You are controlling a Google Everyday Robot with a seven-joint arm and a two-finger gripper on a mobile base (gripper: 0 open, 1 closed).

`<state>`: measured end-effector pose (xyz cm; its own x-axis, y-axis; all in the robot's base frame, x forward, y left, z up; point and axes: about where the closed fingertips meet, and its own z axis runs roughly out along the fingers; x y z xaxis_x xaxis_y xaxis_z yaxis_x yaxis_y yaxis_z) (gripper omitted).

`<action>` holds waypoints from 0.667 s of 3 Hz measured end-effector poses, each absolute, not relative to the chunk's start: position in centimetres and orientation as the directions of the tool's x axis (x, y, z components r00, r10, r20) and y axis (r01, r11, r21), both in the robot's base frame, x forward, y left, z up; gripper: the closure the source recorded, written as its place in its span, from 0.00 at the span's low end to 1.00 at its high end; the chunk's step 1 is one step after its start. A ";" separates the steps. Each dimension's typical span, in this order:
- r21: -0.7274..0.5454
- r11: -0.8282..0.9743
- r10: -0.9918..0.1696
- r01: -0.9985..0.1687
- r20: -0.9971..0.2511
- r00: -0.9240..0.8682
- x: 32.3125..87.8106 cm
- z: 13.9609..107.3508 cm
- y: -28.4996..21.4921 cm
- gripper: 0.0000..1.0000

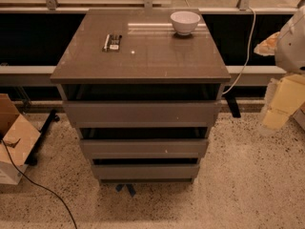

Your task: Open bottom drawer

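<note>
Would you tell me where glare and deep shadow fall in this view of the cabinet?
In the camera view, bright glare streaks the cabinet top beside the white bowl; the gaps above each drawer front, the bottom drawer included, lie in black shadow; the hand hangs at the right edge.
</note>
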<state>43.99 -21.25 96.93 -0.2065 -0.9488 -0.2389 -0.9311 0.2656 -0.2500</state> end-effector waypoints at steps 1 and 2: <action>-0.262 0.262 -0.940 -0.929 -0.287 -0.185 44.5 95.0 -20.6 0.00; -0.231 0.265 -0.920 -0.936 -0.350 -0.175 46.2 92.6 -20.0 0.00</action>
<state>46.23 -19.99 92.62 -0.1746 -0.9203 -0.3500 -0.9361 0.2654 -0.2309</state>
